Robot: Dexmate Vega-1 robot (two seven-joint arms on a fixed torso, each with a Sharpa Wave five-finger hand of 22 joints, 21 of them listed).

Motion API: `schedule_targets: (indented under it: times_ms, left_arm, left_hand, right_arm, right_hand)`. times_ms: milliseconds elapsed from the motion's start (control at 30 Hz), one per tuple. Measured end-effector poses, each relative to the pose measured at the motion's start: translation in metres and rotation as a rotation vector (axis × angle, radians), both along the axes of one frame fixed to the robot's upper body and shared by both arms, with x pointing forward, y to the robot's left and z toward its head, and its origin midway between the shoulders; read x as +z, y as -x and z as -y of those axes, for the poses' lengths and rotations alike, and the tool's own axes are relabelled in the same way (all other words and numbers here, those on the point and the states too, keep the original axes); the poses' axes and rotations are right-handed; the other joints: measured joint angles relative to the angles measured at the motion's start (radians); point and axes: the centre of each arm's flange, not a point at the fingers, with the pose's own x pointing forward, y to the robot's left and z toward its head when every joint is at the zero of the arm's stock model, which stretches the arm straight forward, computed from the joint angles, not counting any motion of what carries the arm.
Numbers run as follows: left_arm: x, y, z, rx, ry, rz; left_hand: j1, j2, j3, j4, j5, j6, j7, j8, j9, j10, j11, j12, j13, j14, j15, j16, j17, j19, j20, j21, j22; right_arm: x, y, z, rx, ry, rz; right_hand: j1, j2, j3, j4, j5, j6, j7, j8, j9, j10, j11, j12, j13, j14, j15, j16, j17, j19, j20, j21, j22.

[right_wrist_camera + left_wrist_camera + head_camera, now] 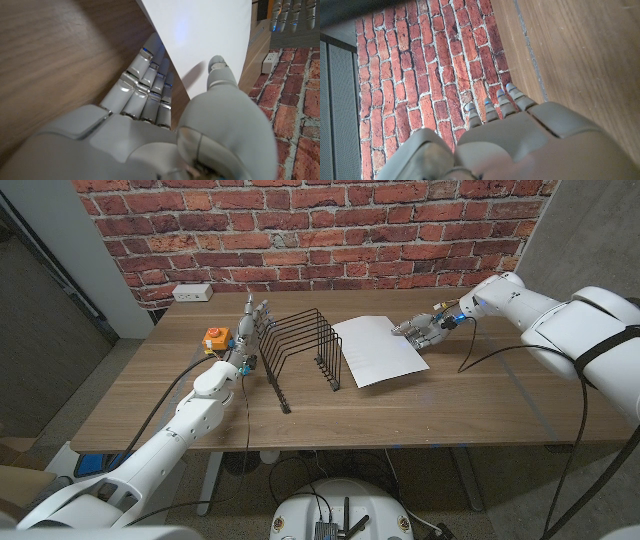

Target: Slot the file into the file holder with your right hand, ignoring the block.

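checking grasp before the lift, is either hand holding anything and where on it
The right hand pinches the white file at its right edge, thumb on top and fingers underneath. The left hand holds nothing.

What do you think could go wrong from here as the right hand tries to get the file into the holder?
The right hand pinches the file only at one edge, thumb on top and fingers beneath, so the thin white sheet may sag or slip when lifted. The file holder is light wire with narrow slots; a tilted file could catch a divider and push the rack. The left hand stands close beside the holder, near the orange block, and could be bumped.
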Motion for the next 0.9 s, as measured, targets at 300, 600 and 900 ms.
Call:
schedule_targets:
  times_ms: [300, 600, 900]
  left_arm:
    - [0.0000, 0.0000, 0.0000, 0.000, 0.000, 0.000]
    - [0.0000, 0.0000, 0.0000, 0.000, 0.000, 0.000]
    - [-0.0001, -0.0001, -0.0001, 0.000, 0.000, 0.000]
  left_hand:
    - [0.000, 0.000, 0.000, 0.000, 0.000, 0.000, 0.000, 0.000, 0.000, 0.000, 0.000, 0.000, 0.000, 0.000, 0.000, 0.000, 0.000, 0.000, 0.000, 0.000, 0.000]
    - [0.000, 0.000, 0.000, 0.000, 0.000, 0.000, 0.000, 0.000, 0.000, 0.000, 0.000, 0.000, 0.000, 0.000, 0.000, 0.000, 0.000, 0.000, 0.000, 0.000, 0.000]
    - [0.000, 0.000, 0.000, 0.000, 0.000, 0.000, 0.000, 0.000, 0.000, 0.000, 0.000, 0.000, 0.000, 0.000, 0.000, 0.000, 0.000, 0.000, 0.000, 0.000, 0.000]
  right_arm:
    - [-0.0012, -0.0009, -0.0009, -0.006, -0.005, 0.000]
    - [-0.0027, -0.0032, -0.0015, -0.018, -0.011, 0.011]
    - [-0.0022, -0.0048, -0.0018, -0.026, -0.019, 0.025]
  right_hand:
    - [0.012, 0.012, 0.000, 0.000, 0.000, 0.033, -0.006, 0.028, 0.014, 0.037, -0.010, 0.021, 0.026, 0.049, -0.013, 0.004, 0.005, 0.029, -0.007, 0.015, 0.004]
    - [0.027, 0.014, 0.000, 0.000, 0.000, 0.062, -0.019, 0.051, 0.026, 0.074, -0.019, 0.036, 0.048, 0.088, -0.028, 0.004, 0.014, 0.045, -0.009, 0.022, 0.004]
    - [0.040, 0.021, 0.000, 0.000, 0.000, 0.099, -0.037, 0.078, 0.037, 0.115, -0.039, 0.050, 0.067, 0.120, -0.038, 0.004, 0.019, 0.066, -0.009, 0.038, 0.009]
